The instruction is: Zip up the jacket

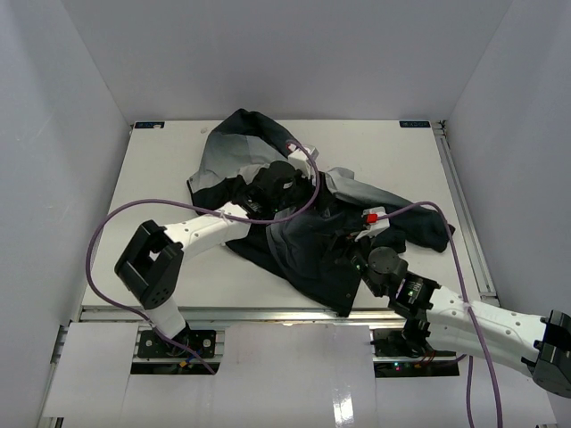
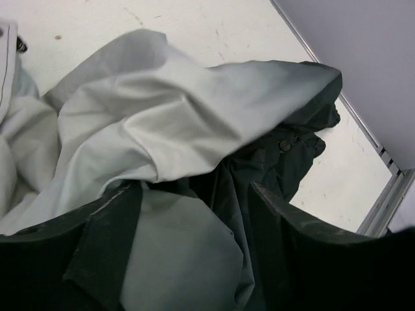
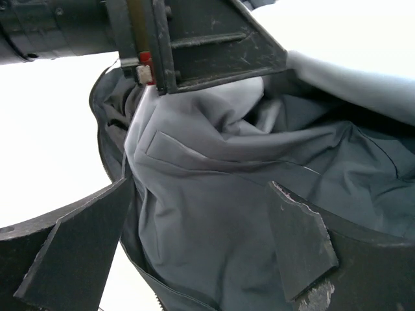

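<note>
The jacket (image 1: pixel 312 241) lies crumpled in the middle of the table, light grey at the far left and dark charcoal toward the near right. My left gripper (image 1: pixel 270 192) is raised over its upper part; in the left wrist view the jaws (image 2: pixel 194 220) stand wide apart with light grey fabric (image 2: pixel 162 129) bulging between them. My right gripper (image 1: pixel 354 254) is over the dark lower part; its jaws (image 3: pixel 194 240) are also apart around charcoal fabric (image 3: pixel 214 214). Zipper teeth (image 3: pixel 106 170) run along the jacket's edge beside the right gripper's left finger (image 3: pixel 84 243).
The other arm's dark body (image 3: pixel 194 35) hangs close above the right gripper, with a small red and white tag (image 3: pixel 145 63) on it. Purple cables (image 1: pixel 116 223) loop over the table's left side. A rail (image 2: pixel 382 194) bounds the white table at the right.
</note>
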